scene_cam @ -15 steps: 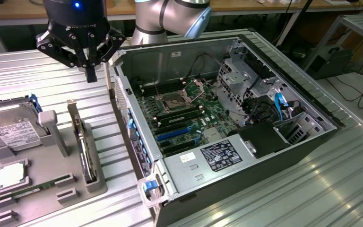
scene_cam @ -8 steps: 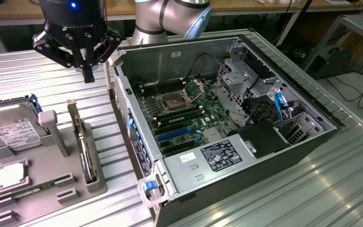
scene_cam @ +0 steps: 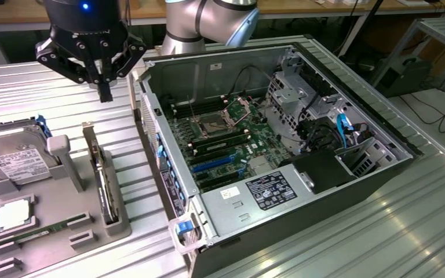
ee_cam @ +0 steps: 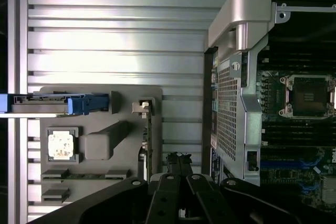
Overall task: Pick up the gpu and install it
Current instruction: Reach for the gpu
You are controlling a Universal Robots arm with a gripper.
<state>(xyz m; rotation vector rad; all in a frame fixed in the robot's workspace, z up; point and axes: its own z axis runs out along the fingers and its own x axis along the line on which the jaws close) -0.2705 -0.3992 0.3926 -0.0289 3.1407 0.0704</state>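
Observation:
The gpu (scene_cam: 99,169) stands on its edge in a slot of the grey holder (scene_cam: 118,223) on the exterior view's left, its silver bracket end toward the back. In the wrist view the gpu (ee_cam: 149,140) shows edge-on as a thin strip. My gripper (scene_cam: 105,92) hangs above the table behind the holder, fingers shut together with nothing between them. In the wrist view the gripper (ee_cam: 178,158) lies just to the computer side of the card's line and does not touch it.
An open computer case (scene_cam: 377,124) lies beside the holder, showing the motherboard (scene_cam: 230,145) and its blue slots (scene_cam: 215,165). The holder also carries a hard drive (scene_cam: 18,162), a CPU (scene_cam: 14,215) and a RAM stick (scene_cam: 48,229). The table is ribbed metal.

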